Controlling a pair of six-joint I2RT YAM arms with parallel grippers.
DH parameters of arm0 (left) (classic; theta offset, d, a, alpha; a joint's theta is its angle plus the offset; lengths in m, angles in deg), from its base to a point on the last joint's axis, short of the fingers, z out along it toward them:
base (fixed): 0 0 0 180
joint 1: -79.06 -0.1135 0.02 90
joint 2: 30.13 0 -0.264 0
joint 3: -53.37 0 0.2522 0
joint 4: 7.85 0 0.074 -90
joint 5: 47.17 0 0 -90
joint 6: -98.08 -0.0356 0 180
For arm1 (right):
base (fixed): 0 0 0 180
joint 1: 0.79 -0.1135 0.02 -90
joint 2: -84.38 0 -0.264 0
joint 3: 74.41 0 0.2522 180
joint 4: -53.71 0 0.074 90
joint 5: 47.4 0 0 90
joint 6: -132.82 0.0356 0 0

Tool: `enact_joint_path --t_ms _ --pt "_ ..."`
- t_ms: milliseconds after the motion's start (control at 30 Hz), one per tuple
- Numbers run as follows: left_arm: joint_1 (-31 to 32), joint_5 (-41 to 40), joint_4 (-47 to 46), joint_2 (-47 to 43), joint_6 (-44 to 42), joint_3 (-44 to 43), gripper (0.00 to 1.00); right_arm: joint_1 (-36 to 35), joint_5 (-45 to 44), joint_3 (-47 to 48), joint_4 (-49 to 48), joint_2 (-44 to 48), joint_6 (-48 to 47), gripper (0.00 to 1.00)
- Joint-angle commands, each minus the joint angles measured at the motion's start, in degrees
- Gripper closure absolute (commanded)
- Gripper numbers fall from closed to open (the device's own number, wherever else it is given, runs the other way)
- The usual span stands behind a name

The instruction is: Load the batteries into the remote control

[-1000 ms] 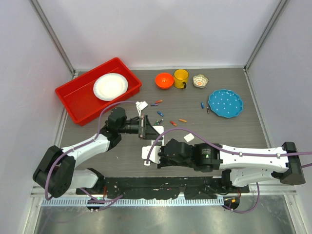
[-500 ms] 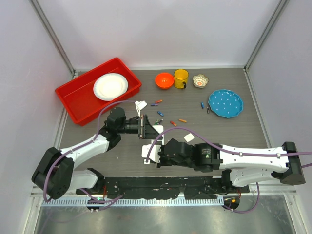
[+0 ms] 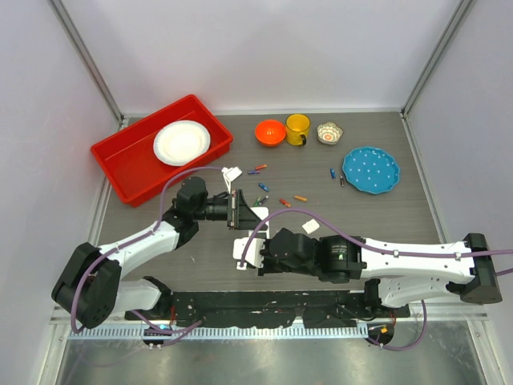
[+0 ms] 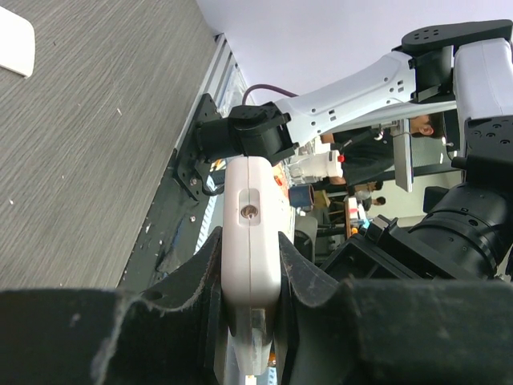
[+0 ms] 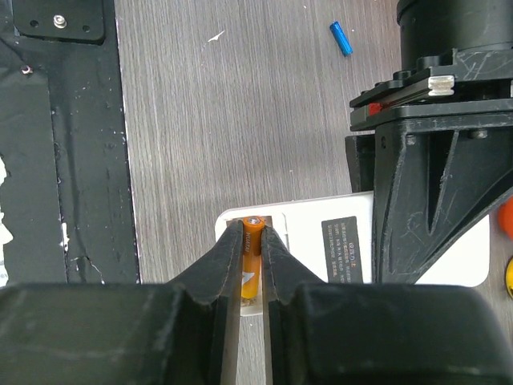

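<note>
The right wrist view shows what the overhead view hides. The right end effector [image 5: 252, 238] is closed to a narrow gap on a small orange cylindrical battery [image 5: 251, 269]. That battery sits in the open compartment at one end of the white rectangular remote control [image 5: 309, 241]. The remote's plain back faces up, with a printed label showing. A single blue battery [image 5: 341, 38] lies apart on the dark wood-grain bench [image 5: 240, 120].

The left wrist view shows the remote edge-on, clamped in the left end effector [image 4: 251, 269]. Its fingers are closed against both sides of the white body. The remote does not rest on the bench but is held well above it.

From overhead the two arms meet near the front middle of the bench. There the remote is only a white patch, and the orange battery is hidden. That view alone shows the loose batteries [image 3: 284, 202], blue, orange, red and green, scattered farther back. They lie near a round orange bowl [image 3: 270, 131] and a blue dotted plate [image 3: 370, 170].
</note>
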Motion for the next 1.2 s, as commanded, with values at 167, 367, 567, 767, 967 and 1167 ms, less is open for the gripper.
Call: enact_joint_path --t_ms 167,367,567,767,967,1167 --pt "0.16 2.72 -1.46 -1.76 -0.08 -1.3 1.0 -0.2 1.09 0.79 4.83 1.05 -0.76 0.95" --pt "0.07 2.9 -1.55 -1.68 0.1 -1.39 1.0 -0.11 1.53 0.7 6.94 1.05 -0.67 0.99" --pt "0.07 2.98 -1.37 -2.11 0.19 -1.74 1.0 -0.2 1.44 1.05 9.14 0.43 -0.76 0.99" --pt "0.07 3.16 -1.11 -2.38 0.19 -2.09 1.0 -0.2 0.74 0.61 9.06 -0.27 -0.41 0.98" --pt "0.16 3.25 -1.11 -2.2 0.28 -2.01 1.0 -0.2 -0.67 0.97 8.0 -0.36 0.3 0.85" --pt "0.07 3.25 -1.11 -1.68 0.1 -1.66 1.0 -0.2 -2.07 1.05 5.72 1.39 1.0 0.78"
